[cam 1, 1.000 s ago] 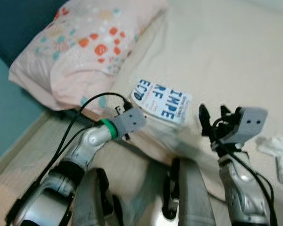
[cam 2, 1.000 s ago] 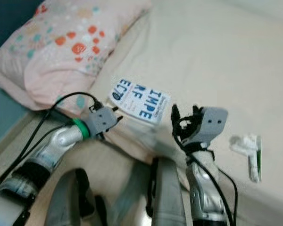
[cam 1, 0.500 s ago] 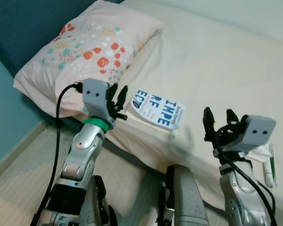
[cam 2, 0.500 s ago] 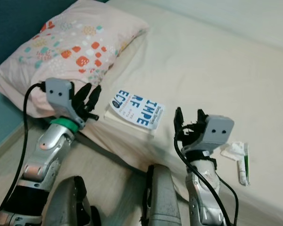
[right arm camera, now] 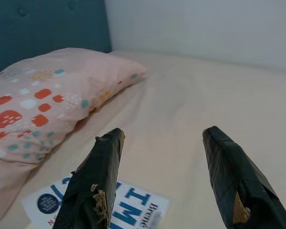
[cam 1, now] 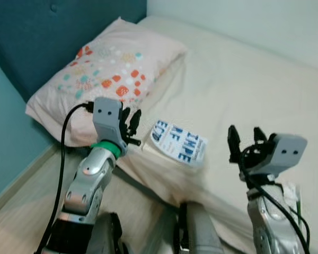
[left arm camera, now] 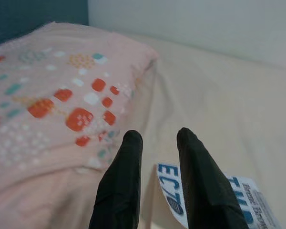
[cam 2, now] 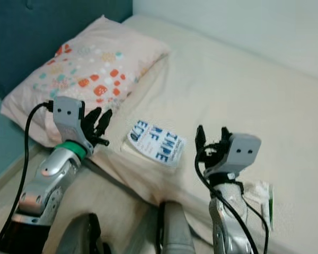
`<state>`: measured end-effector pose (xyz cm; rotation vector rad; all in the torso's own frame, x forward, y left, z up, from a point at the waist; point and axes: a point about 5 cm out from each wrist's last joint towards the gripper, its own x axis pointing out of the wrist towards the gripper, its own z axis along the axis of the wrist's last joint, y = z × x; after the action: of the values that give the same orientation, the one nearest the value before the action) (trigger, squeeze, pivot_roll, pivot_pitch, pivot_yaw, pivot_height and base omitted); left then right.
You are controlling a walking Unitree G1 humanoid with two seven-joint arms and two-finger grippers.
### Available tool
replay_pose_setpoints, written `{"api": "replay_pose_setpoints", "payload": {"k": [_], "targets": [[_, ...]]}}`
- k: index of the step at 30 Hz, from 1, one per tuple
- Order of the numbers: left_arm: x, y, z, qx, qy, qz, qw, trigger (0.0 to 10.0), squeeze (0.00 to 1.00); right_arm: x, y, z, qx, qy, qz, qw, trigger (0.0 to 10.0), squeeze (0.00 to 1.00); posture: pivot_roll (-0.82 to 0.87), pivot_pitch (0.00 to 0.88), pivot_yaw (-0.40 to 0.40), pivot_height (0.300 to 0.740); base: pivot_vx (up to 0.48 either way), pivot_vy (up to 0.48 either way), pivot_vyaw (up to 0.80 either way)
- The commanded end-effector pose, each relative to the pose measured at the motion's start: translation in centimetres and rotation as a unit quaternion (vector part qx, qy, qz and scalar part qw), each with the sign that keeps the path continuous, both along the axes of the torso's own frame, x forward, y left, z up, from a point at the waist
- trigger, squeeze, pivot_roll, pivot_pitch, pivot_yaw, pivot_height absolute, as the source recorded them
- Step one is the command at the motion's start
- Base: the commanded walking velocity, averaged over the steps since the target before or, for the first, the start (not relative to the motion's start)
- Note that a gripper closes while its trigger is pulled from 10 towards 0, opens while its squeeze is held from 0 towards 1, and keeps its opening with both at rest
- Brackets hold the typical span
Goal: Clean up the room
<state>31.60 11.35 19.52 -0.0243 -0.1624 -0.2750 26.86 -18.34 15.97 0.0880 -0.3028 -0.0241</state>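
A white book [cam 1: 179, 147] with big blue letters lies flat on the cream bed [cam 1: 244, 79], near its edge and just right of a pink pillow [cam 1: 106, 74] with orange and teal spots. My left gripper [cam 1: 131, 115] is raised beside the pillow's near corner, left of the book, its fingers a narrow gap apart and holding nothing. In the left wrist view the left gripper [left arm camera: 159, 137] points over the book's corner [left arm camera: 171, 191]. My right gripper [cam 1: 244, 130] hovers wide open to the right of the book, above the bed's edge. In the right wrist view the book [right arm camera: 128, 210] lies below its fingers [right arm camera: 105, 162].
A dark teal headboard [cam 1: 53, 32] stands behind the pillow, and a lighter teal wall [cam 1: 5, 127] meets the wooden floor [cam 1: 21, 211] on the left. A crumpled white wrapper with a green pen [cam 2: 264, 197] lies on the bed at the right, beyond my right arm.
The camera has lifted and the picture has shifted. My left arm swung up from low at the bed's edge to upright beside the pillow. The right gripper stayed open and rose.
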Motion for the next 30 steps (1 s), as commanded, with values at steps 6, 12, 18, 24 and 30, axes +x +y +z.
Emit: {"api": "replay_pose_setpoints", "payload": {"k": [6, 12, 18, 24, 30], "targets": [[-0.3, -0.9, -0.3, 0.002, 0.014, -0.004, 1.000, 10.0, 0.00, -0.1, -0.5, -0.5, -0.005, 0.007, -0.006, 1.000, 10.0, 0.00, -0.09, 0.112, 0.006, 0.701, 0.000, 0.000, 0.00], [-0.1, -1.0, -0.2, 0.007, 0.016, 0.001, 1.000, 10.0, 0.00, 0.0, -0.6, -0.7, -0.006, 0.009, -0.010, 1.000, 10.0, 0.00, -0.08, 0.112, 0.010, 0.730, 0.000, 0.000, 0.00], [-0.1, -0.9, -0.4, 0.014, 0.016, 0.006, 1.000, 10.0, 0.00, 0.0, -0.6, -1.0, -0.004, 0.014, -0.016, 1.000, 10.0, 0.00, -0.08, 0.110, 0.016, 0.740, 0.000, 0.000, 0.00], [-0.1, -1.4, -0.2, 0.013, 0.009, 0.001, 1.000, 10.0, 0.00, 0.4, -0.3, -1.0, -0.002, 0.010, -0.014, 1.000, 10.0, 0.00, -0.06, 0.091, 0.018, 0.740, 0.000, 0.000, 0.00], [0.1, -1.5, -0.1, 0.014, 0.006, 0.004, 1.000, 10.0, 0.00, 0.8, -0.1, -0.9, -0.004, 0.006, -0.012, 1.000, 10.0, 0.00, -0.05, 0.090, 0.016, 0.740, 0.000, 0.000, 0.00]]}}
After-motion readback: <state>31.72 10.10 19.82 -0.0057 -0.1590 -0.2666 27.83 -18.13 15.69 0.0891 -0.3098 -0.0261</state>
